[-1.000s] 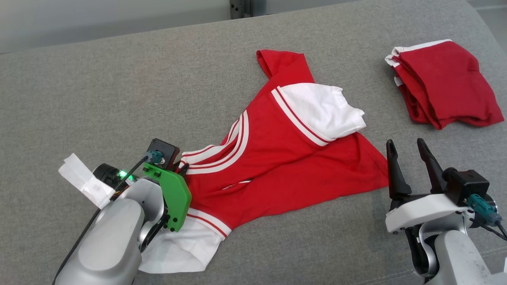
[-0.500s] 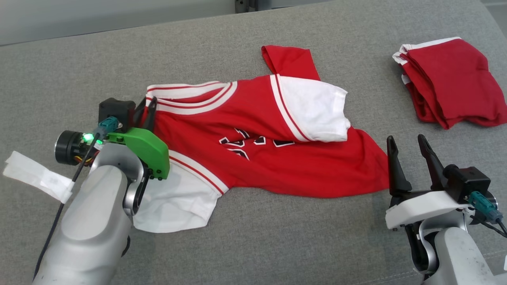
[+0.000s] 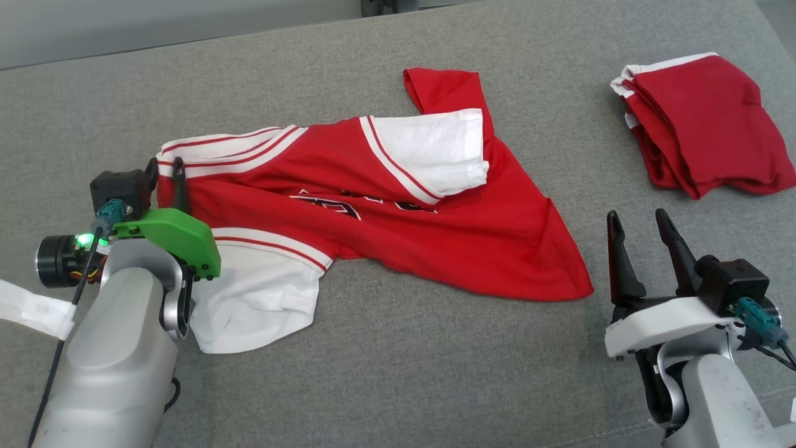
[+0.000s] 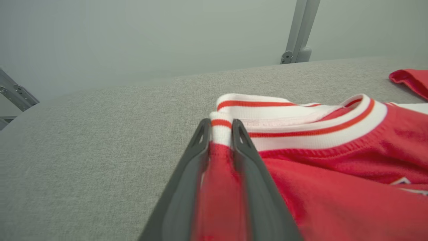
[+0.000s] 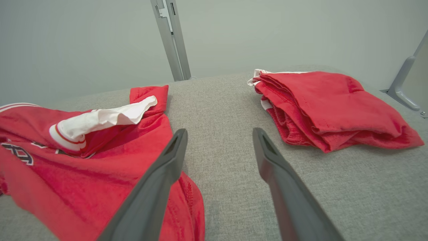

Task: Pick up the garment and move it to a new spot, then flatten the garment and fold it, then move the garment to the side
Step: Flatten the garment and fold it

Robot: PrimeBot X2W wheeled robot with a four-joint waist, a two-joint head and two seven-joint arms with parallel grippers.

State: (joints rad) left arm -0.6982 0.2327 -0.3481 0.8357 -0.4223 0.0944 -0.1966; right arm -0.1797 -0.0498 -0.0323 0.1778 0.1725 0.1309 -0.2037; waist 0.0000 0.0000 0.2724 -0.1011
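Observation:
The garment (image 3: 404, 236) is a red jersey with white sleeves and white-and-red striped trim, spread loosely across the grey padded table (image 3: 435, 386). My left gripper (image 3: 165, 171) is at its left end, shut on the striped collar. In the left wrist view the collar fold (image 4: 221, 132) stands pinched between the two dark fingers of the left gripper (image 4: 220, 125). My right gripper (image 3: 637, 218) stands open just right of the jersey's lower hem corner, touching nothing. Its wrist view shows the jersey (image 5: 83, 167) at the left and bare table between the spread fingers of the right gripper (image 5: 219, 134).
A folded red garment (image 3: 703, 124) lies at the far right of the table, also ahead and to the right in the right wrist view (image 5: 327, 103). Metal posts (image 5: 170, 40) rise behind the table's far edge. White tape (image 3: 31, 308) hangs from my left forearm.
My left gripper has pulled the collar leftward and away, stretching the jersey out flatter and exposing its chest print. The right arm has stayed put.

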